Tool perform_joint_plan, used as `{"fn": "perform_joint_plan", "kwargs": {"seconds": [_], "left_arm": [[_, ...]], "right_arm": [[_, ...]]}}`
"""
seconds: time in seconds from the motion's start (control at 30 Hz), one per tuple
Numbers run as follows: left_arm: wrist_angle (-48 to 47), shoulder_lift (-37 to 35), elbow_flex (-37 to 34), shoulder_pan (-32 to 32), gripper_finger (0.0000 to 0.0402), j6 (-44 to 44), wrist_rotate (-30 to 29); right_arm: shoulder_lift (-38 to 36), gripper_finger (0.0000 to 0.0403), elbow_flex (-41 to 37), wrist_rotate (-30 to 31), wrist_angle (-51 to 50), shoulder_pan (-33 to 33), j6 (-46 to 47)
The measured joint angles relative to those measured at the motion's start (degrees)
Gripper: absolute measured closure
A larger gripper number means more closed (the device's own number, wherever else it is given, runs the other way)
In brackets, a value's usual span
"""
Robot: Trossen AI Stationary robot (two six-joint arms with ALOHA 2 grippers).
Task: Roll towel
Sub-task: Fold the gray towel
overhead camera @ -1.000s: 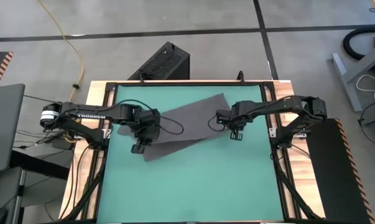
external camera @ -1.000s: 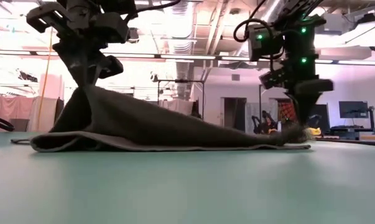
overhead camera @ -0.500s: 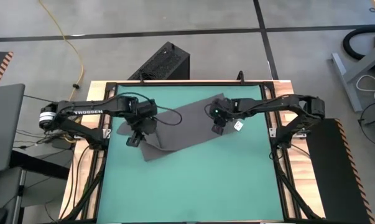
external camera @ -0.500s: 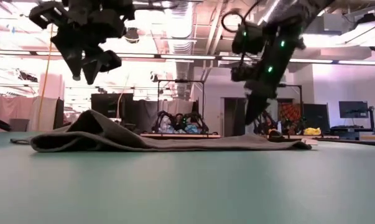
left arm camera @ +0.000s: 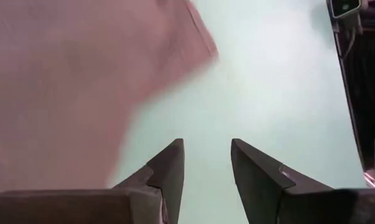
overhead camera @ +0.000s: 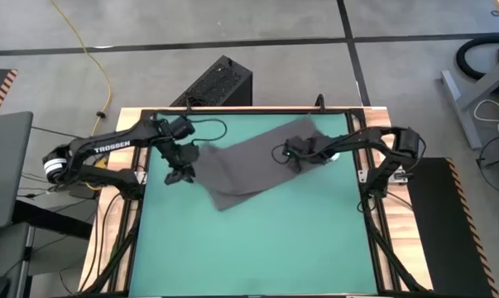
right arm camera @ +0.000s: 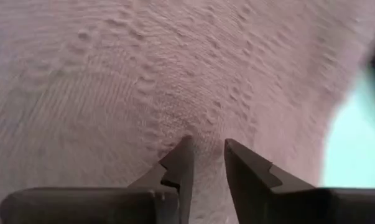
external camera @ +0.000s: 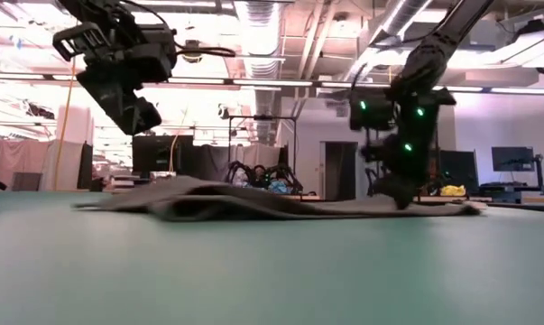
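Note:
The dark grey towel (overhead camera: 249, 165) lies low and slanted on the far half of the green mat (overhead camera: 257, 248), its underside on the mat and its near corner (overhead camera: 224, 205) pointing toward the front edge. In the low view the towel (external camera: 253, 206) is a flat hump. My left gripper (overhead camera: 177, 175) hangs open above the mat just left of the towel's left edge, with nothing between its fingers (left arm camera: 168, 168). My right gripper (overhead camera: 299, 159) is down on the towel's right part, with a narrow gap between its fingers. My right gripper sets its fingertips (right arm camera: 184, 155) on the towel's top surface (right arm camera: 203, 134) near the right end, slanting down from the table's right side. Cloth shows in the narrow gap; whether any is pinched I cannot tell. The towel lies flat on the mat there.
A black frame (overhead camera: 361, 165) runs round the mat. A black box (overhead camera: 220, 83) stands on the floor beyond the far edge. The mat's near half is bare green.
My left gripper has let go of the towel's raised left part and swung toward the far left; that part has dropped flat. My right gripper has turned and come down on the towel. The towel has shifted on the mat.

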Motion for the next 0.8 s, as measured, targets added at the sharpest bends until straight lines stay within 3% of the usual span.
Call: {"fn": "perform_joint_plan", "kwargs": {"seconds": [0.1, 0.27, 0.47, 0.6, 0.8], "left_arm": [[1.5, 0.0, 0.0, -3.3, 0.0288, -1.8, -0.1], [6.8, 0.0, 0.0, -9.9, 0.0292, -5.0, -0.6], [24.2, 1.3, -3.4, -19.8, 0.0292, -9.7, -6.3], [37.6, 3.6, -6.4, -26.5, 0.0292, -11.0, -15.3], [50.6, 8.0, -6.3, -34.3, 0.0289, -8.5, -32.5]], "right_arm": [[-1.8, 0.0296, 0.5, 2.7, -6.8, -0.4, 6.1], [-7.6, 0.0300, 3.1, 1.6, -7.2, 1.4, 5.5], [-14.3, 0.0301, 4.9, -1.4, -3.7, 7.1, 4.3], [-15.7, 0.0301, 4.5, -10.9, 0.5, 12.8, -1.6], [-13.4, 0.0299, 4.4, -11.2, -1.5, 20.4, -9.0]]}}
